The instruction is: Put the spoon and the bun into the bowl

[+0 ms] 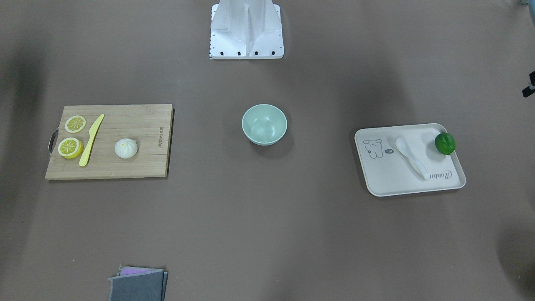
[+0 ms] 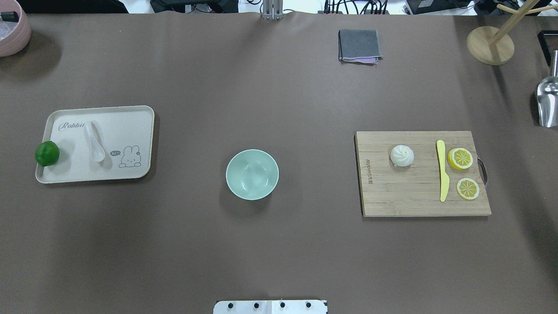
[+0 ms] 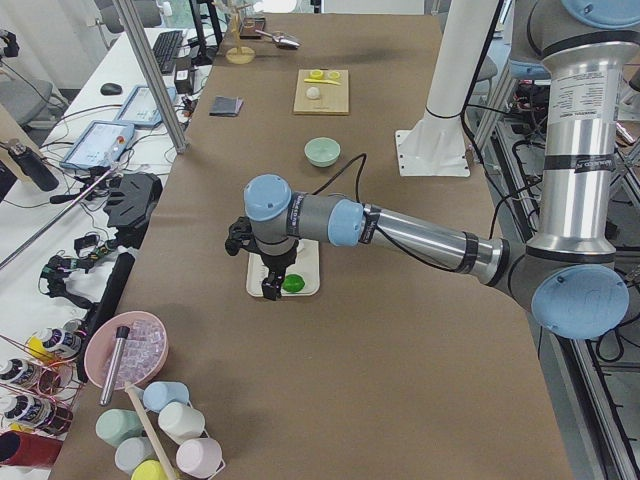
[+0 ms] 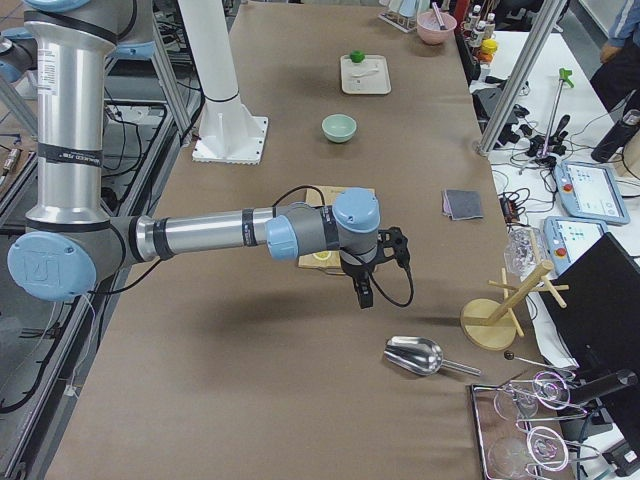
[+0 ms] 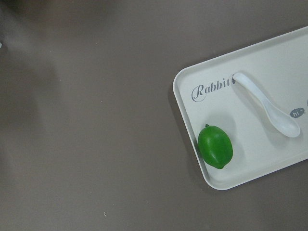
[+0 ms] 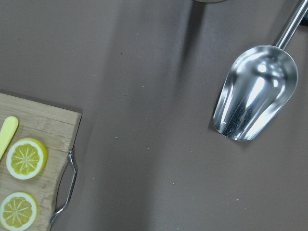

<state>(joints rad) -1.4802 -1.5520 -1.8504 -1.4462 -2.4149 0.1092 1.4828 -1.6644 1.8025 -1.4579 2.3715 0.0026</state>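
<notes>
The white spoon [image 2: 94, 141] lies on a cream tray [image 2: 130, 126] at the table's left, and also shows in the left wrist view [image 5: 267, 103]. The white bun [image 2: 402, 155] sits on a wooden cutting board [image 2: 405, 200] at the right. The mint-green bowl [image 2: 252, 174] stands empty at the middle. My left gripper [image 3: 268, 290] hangs above the tray's outer end, near the lime. My right gripper [image 4: 363, 293] hangs past the board's outer end. Both show only in the side views, and both are open.
A green lime [image 2: 47, 153] sits at the tray's edge. A yellow knife [image 2: 443, 176] and two lemon slices [image 2: 460, 158] lie on the board. A folded grey cloth [image 2: 359, 45], a metal scoop [image 2: 547, 102], a wooden stand [image 2: 490, 45] and a pink bowl [image 2: 13, 30] line the table's edges.
</notes>
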